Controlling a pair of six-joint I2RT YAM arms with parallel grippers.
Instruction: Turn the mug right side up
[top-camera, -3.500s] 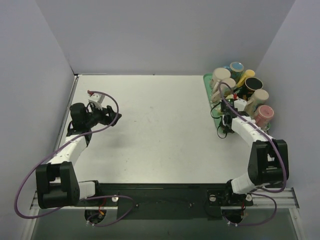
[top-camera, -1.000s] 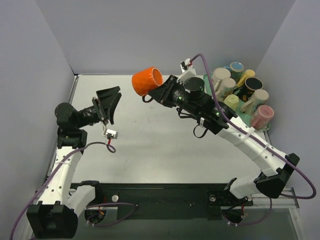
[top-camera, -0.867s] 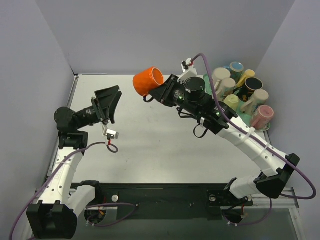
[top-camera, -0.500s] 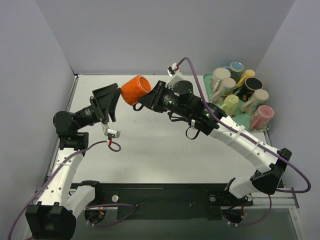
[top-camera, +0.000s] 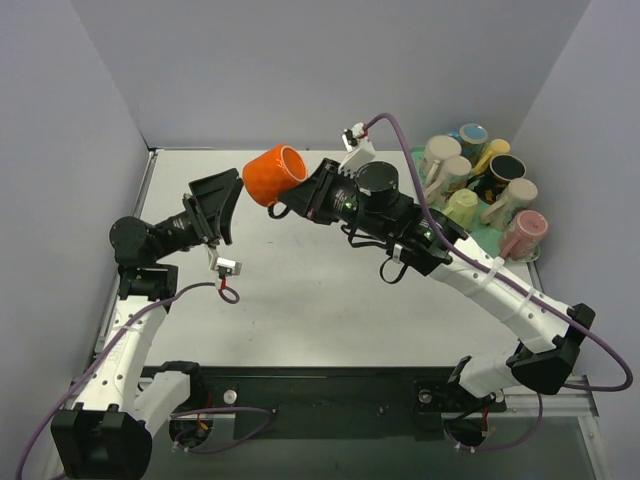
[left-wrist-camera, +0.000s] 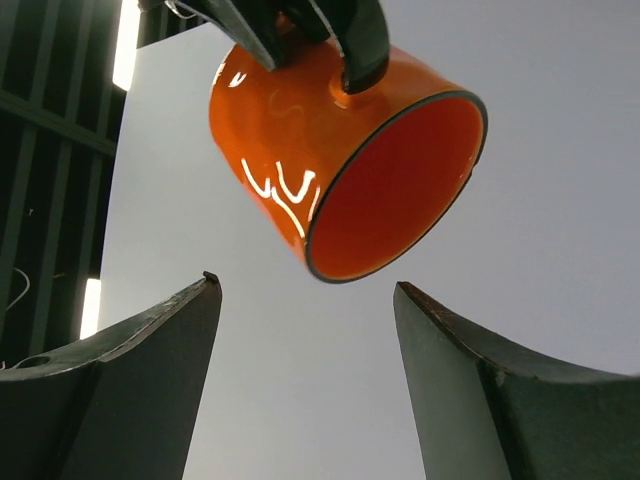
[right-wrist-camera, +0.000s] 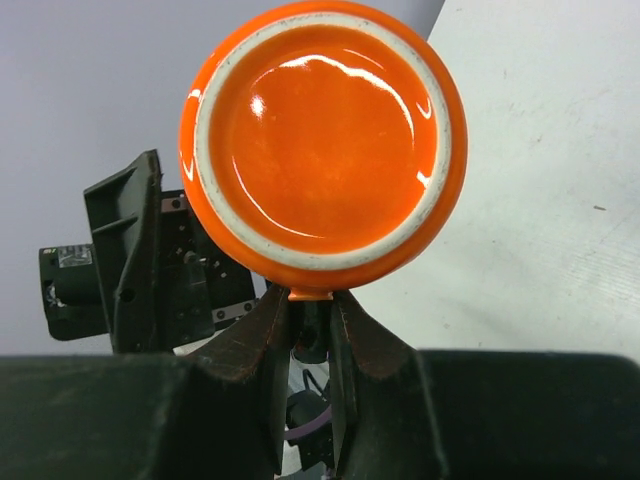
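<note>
Top external: orange mug (top-camera: 272, 175); crowded tray (top-camera: 487, 238) rightward

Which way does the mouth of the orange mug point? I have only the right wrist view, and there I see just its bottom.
Observer: Toward the left fingers; the left wrist view looks into the open mouth of the orange mug.
Operator: Are the left fingers around it?
Observer: No. They stand wide open, and the mug hangs beyond their tips.
Operator: Are more mugs on the table?
Observer: Yes. In the top view, other mugs crowd the far right corner of the table.
</note>
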